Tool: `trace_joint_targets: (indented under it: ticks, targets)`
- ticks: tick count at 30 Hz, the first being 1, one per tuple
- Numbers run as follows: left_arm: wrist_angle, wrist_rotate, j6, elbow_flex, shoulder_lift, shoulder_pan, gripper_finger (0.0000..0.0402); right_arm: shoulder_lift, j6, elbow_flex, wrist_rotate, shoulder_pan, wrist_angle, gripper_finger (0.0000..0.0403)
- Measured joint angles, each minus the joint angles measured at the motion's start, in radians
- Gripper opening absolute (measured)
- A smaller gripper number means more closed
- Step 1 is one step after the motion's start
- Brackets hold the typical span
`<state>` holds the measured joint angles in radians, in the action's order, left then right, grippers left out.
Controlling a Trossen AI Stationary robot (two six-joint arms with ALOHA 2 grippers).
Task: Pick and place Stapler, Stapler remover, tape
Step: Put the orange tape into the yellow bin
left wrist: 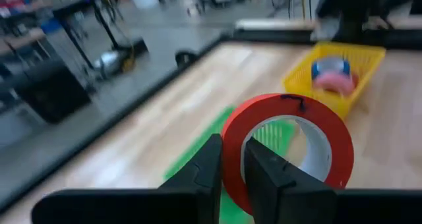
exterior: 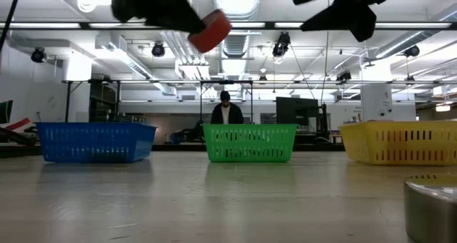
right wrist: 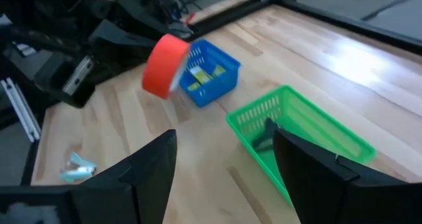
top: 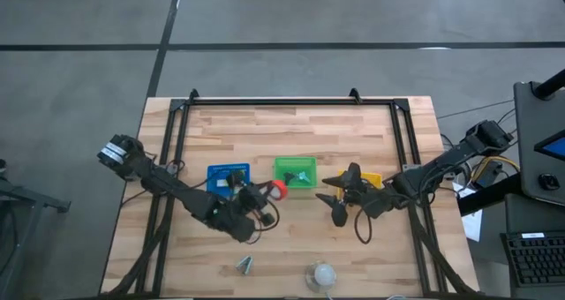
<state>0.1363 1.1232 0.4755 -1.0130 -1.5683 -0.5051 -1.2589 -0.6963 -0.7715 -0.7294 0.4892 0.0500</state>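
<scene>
Above the tabletop [top: 291, 238], beside the green basket [top: 295, 172], the left gripper [left wrist: 229, 174] is clamped on a red tape roll [left wrist: 290, 145], held clear of the surface. Right gripper [right wrist: 224, 165] hangs with fingers spread, empty, near the yellow basket [top: 371, 180].

Pale wooden table [top: 291, 132], smooth finish

The wooden desk [top: 291, 132] carried blue [top: 229, 176], green [top: 294, 171] and yellow [top: 371, 179] baskets near the end effectors, plus a short round object.
</scene>
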Motion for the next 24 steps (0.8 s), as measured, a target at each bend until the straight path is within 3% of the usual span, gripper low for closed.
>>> trace_joint_targets:
  ticks: [4, 10, 17, 24]
  targets:
    - [-0.156, 0.014, -0.167, 0.000, -0.001, 0.034, 0.0048, -0.041, 0.081, 0.000, -0.009, -0.001, -0.145, 0.0257]
    - [-0.268, 0.030, -0.264, 0.000, -0.002, 0.066, 0.0049, -0.143, 0.252, 0.000, -0.008, -0.003, -0.406, 0.0259]
    - [-0.302, 0.029, -0.307, 0.000, -0.002, 0.065, 0.0050, -0.250, 0.369, 0.000, -0.086, -0.007, -0.604, 0.0244]
    - [-0.306, 0.028, -0.308, 0.001, -0.002, 0.065, 0.0051, -0.345, 0.393, 0.000, -0.090, -0.043, -0.747, 0.0246]
